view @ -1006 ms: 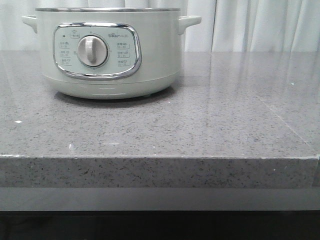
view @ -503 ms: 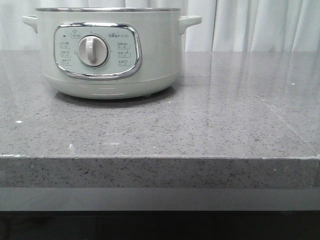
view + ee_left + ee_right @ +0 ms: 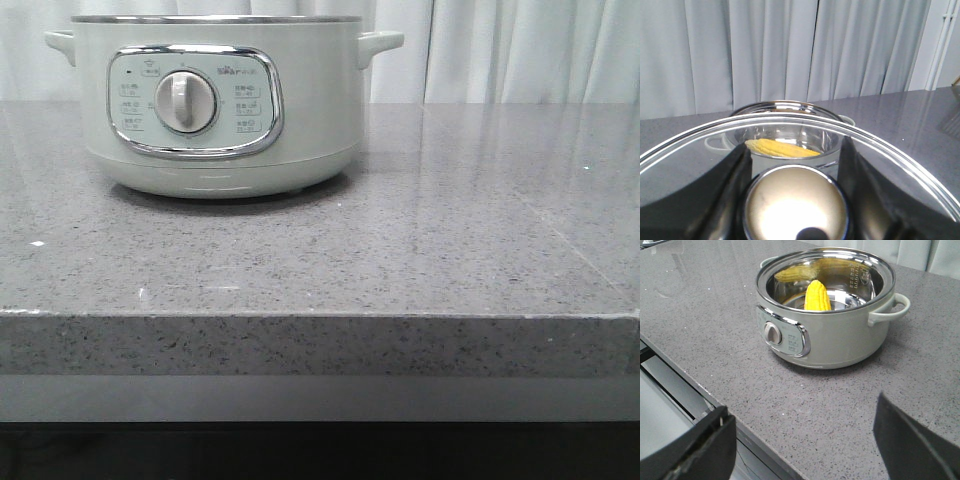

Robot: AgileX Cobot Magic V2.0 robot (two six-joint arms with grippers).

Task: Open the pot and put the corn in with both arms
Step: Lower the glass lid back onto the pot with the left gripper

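Corn [image 3: 817, 296] lies inside the pot [image 3: 840, 340], a bright yellow cob leaning against the shiny steel inner wall, its reflection showing on the metal behind it. That pale mint-green electric cooker [image 3: 215, 105] sits on the grey speckled countertop [image 3: 400, 260], toward the robot's left side, with its chrome-framed control panel [image 3: 195, 102] and white dial [image 3: 185, 102] facing the front camera and a side handle [image 3: 380, 42] sticking out at each side. In the right wrist view the pot is open, with no lid on its steel rim. The lid [image 3: 805, 135], a clear glass dome with a metal rim and a round knob [image 3: 795, 205], fills the lower part of the left wrist view; the left gripper [image 3: 795, 200] pinches that knob between its dark fingers [image 3: 727, 195], holding the lid above and just short of the pot, through which the cob [image 3: 782, 148] shows. The right gripper [image 3: 805, 445] hangs spread wide over the countertop near the table edge, its fingers [image 3: 912, 440] well apart and holding nothing. Pale curtains [image 3: 520, 50] hang behind the table.
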